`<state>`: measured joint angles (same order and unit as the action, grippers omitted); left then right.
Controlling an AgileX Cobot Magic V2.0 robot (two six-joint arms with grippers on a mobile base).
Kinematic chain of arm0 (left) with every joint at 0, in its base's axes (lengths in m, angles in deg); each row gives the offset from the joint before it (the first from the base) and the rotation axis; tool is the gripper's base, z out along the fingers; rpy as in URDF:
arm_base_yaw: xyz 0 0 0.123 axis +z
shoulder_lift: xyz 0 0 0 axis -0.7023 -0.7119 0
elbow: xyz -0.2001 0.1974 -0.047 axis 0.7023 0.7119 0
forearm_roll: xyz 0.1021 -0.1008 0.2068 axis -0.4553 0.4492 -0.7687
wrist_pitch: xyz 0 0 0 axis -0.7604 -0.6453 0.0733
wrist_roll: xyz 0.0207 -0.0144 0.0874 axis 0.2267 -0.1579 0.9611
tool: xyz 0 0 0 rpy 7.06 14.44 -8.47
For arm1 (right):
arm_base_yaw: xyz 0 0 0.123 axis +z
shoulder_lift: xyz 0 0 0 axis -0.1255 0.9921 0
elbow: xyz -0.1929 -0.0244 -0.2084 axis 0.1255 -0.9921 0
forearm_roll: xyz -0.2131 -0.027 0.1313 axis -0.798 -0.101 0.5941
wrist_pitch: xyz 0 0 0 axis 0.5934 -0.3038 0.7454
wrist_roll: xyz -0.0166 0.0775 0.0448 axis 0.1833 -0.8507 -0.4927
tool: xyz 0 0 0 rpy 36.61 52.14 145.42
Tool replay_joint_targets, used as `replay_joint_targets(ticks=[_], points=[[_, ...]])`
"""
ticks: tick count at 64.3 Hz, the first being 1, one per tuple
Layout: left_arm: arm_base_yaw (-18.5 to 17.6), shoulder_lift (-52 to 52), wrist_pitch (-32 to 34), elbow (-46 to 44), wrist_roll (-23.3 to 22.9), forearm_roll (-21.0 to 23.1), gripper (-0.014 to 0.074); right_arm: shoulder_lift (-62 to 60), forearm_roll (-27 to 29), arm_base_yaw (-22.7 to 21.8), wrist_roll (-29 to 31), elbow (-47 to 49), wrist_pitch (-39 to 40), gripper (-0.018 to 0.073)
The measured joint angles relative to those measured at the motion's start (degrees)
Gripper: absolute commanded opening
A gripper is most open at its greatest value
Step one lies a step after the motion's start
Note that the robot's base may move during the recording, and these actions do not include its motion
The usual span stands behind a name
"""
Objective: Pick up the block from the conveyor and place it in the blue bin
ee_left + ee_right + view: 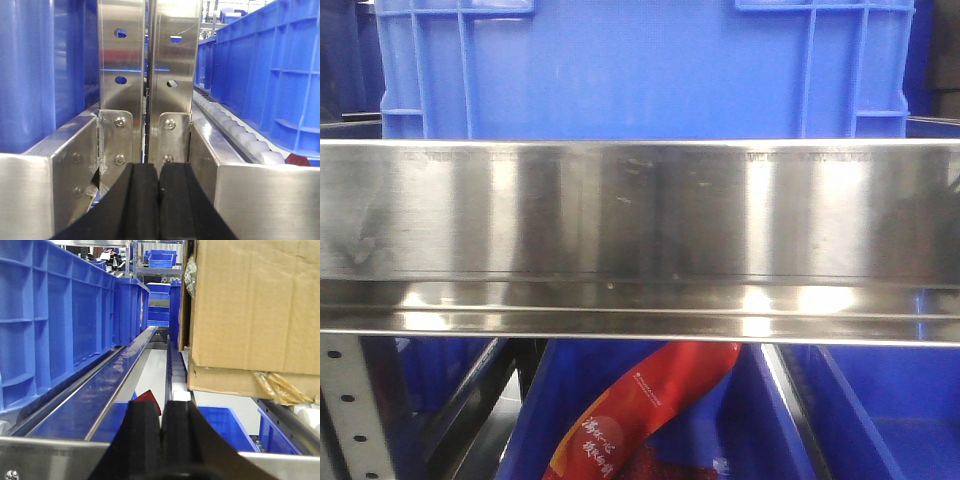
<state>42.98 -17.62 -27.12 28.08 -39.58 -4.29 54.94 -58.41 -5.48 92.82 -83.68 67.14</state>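
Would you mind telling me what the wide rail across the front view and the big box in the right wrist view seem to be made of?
The rail looks like brushed steel, judging by its streaky reflections. The box looks like plain brown cardboard, matte and creased.

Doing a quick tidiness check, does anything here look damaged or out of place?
The cardboard box on the right rack looks battered: its bottom edge sags and crumpled tape hangs loose. A red packet lies askew in the lower blue bin.
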Motion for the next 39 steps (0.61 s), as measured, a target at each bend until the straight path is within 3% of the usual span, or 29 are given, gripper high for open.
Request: replay_joint_targets(ticks=[39], points=[[0.0,0.0,0.0,0.0,0.0,0.0,-0.0111,0.0,0.0,0.0,0.0,0.0,0.1,-0.0162]])
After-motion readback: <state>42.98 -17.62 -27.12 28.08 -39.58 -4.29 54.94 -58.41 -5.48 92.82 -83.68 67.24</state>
